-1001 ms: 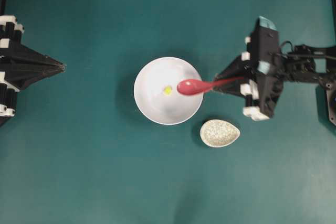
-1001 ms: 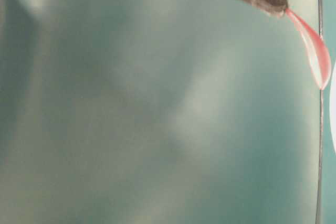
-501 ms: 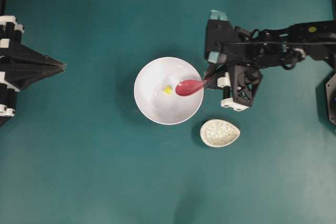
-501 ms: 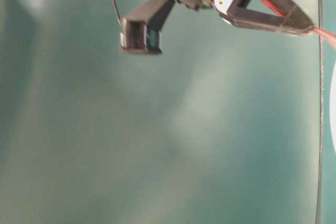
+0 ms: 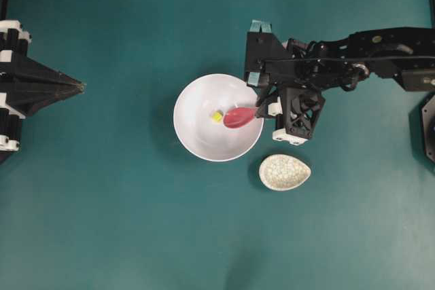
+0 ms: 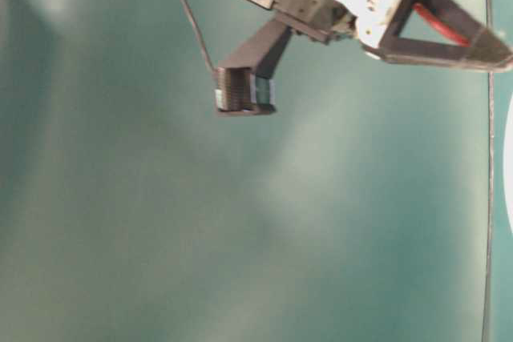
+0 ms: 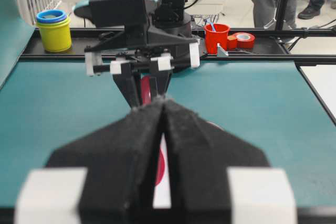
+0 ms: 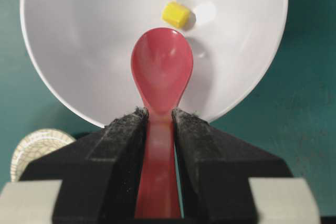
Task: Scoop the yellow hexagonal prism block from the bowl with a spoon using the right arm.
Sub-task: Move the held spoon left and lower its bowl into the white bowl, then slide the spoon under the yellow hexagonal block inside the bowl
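Note:
The white bowl (image 5: 197, 137) sits mid-table with the tiny yellow block (image 5: 216, 116) on its floor. My right gripper (image 5: 261, 111) hangs over the bowl's right rim, shut on the handle of the red-pink spoon (image 5: 238, 117). In the right wrist view the gripper (image 8: 159, 113) clamps the handle. The spoon's scoop (image 8: 161, 66) lies inside the bowl (image 8: 79, 51), its tip just short of the block (image 8: 176, 14). My left gripper (image 5: 80, 87) rests far left, its jaws shut and holding nothing, pointing at the bowl.
A speckled egg-shaped spoon rest (image 5: 284, 172) lies just below and right of the bowl, clear of the right arm. Past the table's far edge in the left wrist view stand stacked yellow and blue cups (image 7: 53, 30) and a red cup (image 7: 217, 36).
The right arm has reached leftward and tipped down, carrying the spoon's scoop deeper into the bowl until its tip is next to the yellow block. The left gripper has stayed still.

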Motion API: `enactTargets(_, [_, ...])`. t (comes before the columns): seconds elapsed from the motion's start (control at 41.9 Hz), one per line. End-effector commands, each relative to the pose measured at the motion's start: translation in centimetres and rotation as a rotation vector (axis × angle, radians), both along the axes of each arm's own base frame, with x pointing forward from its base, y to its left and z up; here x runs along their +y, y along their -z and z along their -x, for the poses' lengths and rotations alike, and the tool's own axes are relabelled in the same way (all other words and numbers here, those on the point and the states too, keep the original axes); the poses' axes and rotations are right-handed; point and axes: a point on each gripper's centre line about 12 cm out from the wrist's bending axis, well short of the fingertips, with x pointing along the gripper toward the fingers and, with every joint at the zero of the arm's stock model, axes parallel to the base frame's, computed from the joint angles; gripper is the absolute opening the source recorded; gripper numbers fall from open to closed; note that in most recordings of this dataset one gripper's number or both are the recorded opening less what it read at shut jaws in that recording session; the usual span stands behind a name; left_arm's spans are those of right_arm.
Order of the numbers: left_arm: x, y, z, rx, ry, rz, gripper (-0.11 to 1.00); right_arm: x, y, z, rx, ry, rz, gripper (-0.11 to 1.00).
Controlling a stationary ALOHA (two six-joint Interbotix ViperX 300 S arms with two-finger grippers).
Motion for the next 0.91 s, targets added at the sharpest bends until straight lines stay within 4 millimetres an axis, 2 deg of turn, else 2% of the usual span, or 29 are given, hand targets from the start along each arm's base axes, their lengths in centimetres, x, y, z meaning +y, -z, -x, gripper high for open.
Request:
enactTargets(0.0, [0.0,-0.7,-0.2,-0.025,0.001,-0.005,0.0,-0.2,-1.1,-0.6,-0.037,0.005,0.006,0.23])
enactTargets(0.286, [0.0,-0.8,-0.1,-0.028,-0.001,-0.005,0.0,-0.3,-0.1,-1.4,-0.022,0.01,0.005,0.23])
enactTargets(0.62, [0.0,-0.8,-0.1,-0.028,-0.001,-0.005,0.0,-0.7,-0.2,-2.8,-0.089,0.037,0.019,0.23])
enactTargets(0.882, [0.0,-0.9,-0.1,-0.029,0.001,-0.005,0.0,-0.3,-0.1,-3.3,-0.114,0.035,0.021,0.23])
